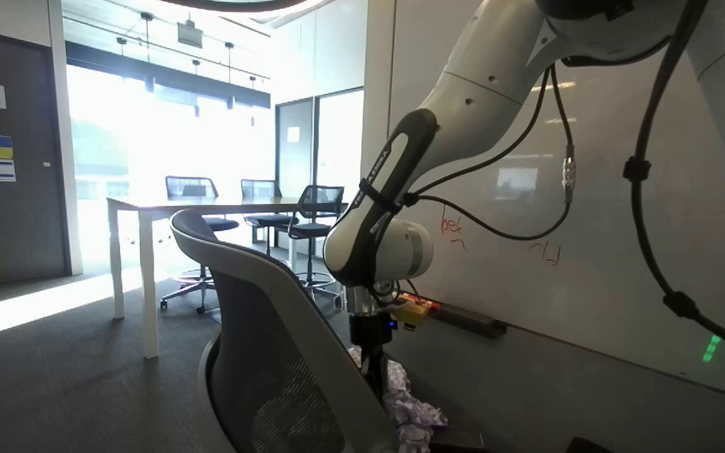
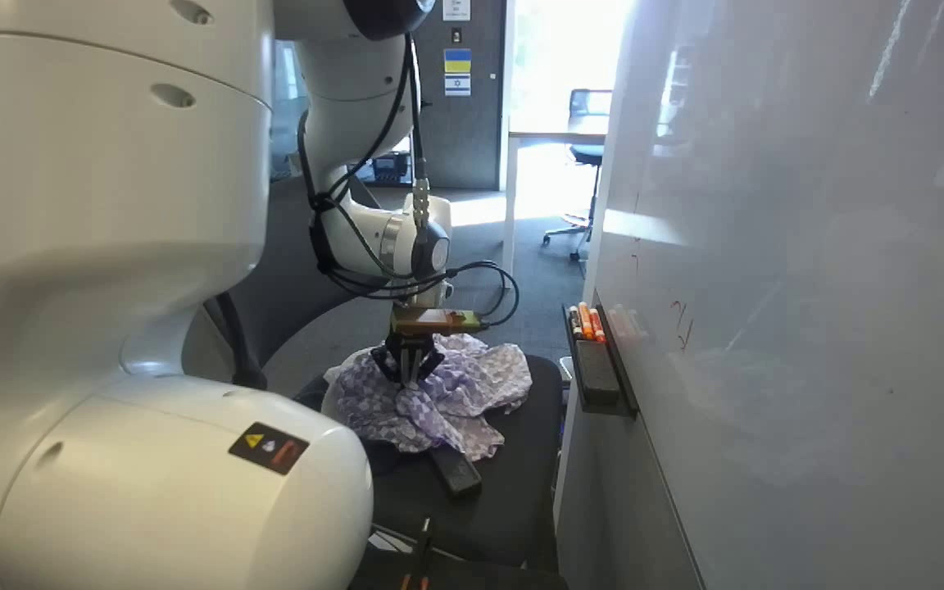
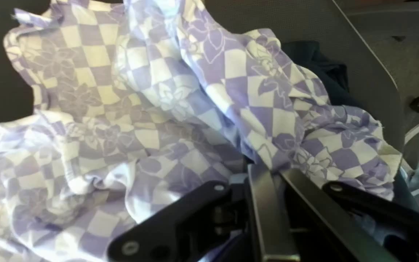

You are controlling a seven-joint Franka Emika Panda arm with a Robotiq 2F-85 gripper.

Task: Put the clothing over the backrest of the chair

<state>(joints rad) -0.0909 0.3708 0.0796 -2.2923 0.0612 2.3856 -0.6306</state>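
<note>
The clothing (image 2: pixel 480 381) is a crumpled purple-and-white checked cloth with a flower print. It lies on the dark seat (image 2: pixel 505 508) of the chair. In an exterior view it partly shows behind the chair's grey backrest (image 1: pixel 274 302); it fills much of the wrist view (image 3: pixel 96 102). My gripper (image 2: pixel 409 378) points down into the cloth beside the backrest. In the wrist view its fingertips (image 3: pixel 273 171) are close together with a fold of the cloth pinched between them. The gripper also shows in an exterior view (image 1: pixel 375 380), partly behind the backrest edge.
A whiteboard (image 2: pixel 783 287) stands close beside the chair, with a tray (image 2: pixel 599 377) of markers and an eraser. A dark block (image 2: pixel 456 471) lies on the seat at the cloth's edge. Dark fabric (image 3: pixel 318 62) lies under the cloth. A table (image 1: pixel 230 202) and chairs stand behind.
</note>
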